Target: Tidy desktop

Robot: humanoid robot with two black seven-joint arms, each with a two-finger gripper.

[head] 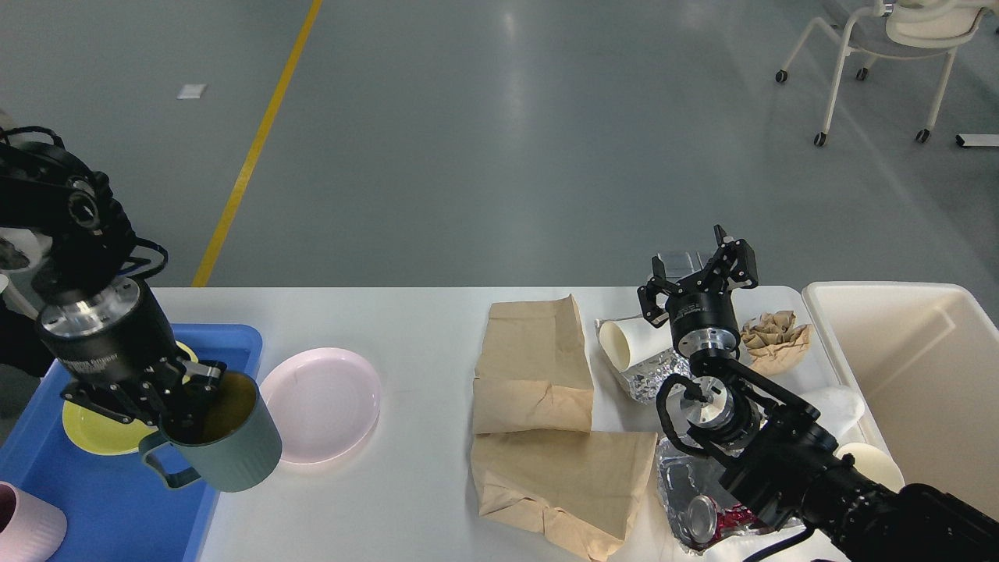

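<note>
Desktop (421,328): large white top filling the lower half of the head view, bearing everything below.
Cream bin (921,343): at the right end, looks empty as far as shown — likely home for the rubbish.
Blue tray (109,499): at the left end, holding a yellow plate (97,429) and a pink cup (23,531) at the bottom corner.
Paper bags (546,421): two brown ones lying flat mid-table, one overlapping the other.
Pink plate (324,402): flat on the table just beside the tray, partly behind the mug.
Green mug (230,441): lifted, tilted, handle toward the tray, hanging over the tray's right edge.
Left gripper (183,402): jaws clamped on the mug's rim, one finger inside, one outside.
Right gripper (698,273): raised over the rubbish, jaws spread wide, holding nothing.
Small rubbish: white paper cup (632,347), crumpled foil, crumpled brown paper (776,336), crushed can (702,519) on foil near the right arm.
Step in hand, as judged: carrying the mug into the tray.
Doing it well: level the mug first, pick a bare blue patch clear of the yellow plate and pink cup, lower until the base rests flat — only then release.
Risk: a rim pinch lets a tilted mug swing; slow travel advised.
</note>
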